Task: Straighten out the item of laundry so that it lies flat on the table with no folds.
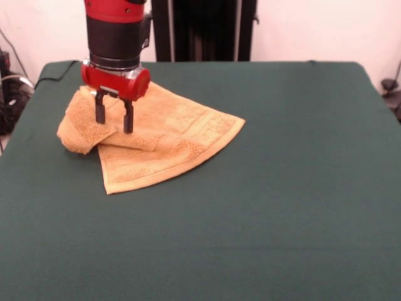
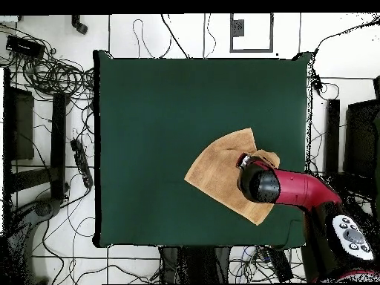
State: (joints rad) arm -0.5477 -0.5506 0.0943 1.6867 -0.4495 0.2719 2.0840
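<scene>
The orange-tan towel [image 1: 160,141] lies on the dark green table [image 1: 263,188] at the far left of the front view. Its left part is folded over into a thick rolled lump [image 1: 80,128]; the right part lies flat with a border band along its edge. In the overhead view the towel [image 2: 219,174] sits near the table's [image 2: 163,111] lower right, partly hidden by the arm. My gripper [image 1: 113,120] is open, its two black fingers pointing down onto the folded lump, one finger on each side of a fold. No care label shows.
The red and black arm [image 2: 293,187] comes in over the table's right edge in the overhead view. Cables and equipment [image 2: 44,74] lie on the floor to the left of the table. The pedestal [image 1: 203,28] stands behind the table's far edge.
</scene>
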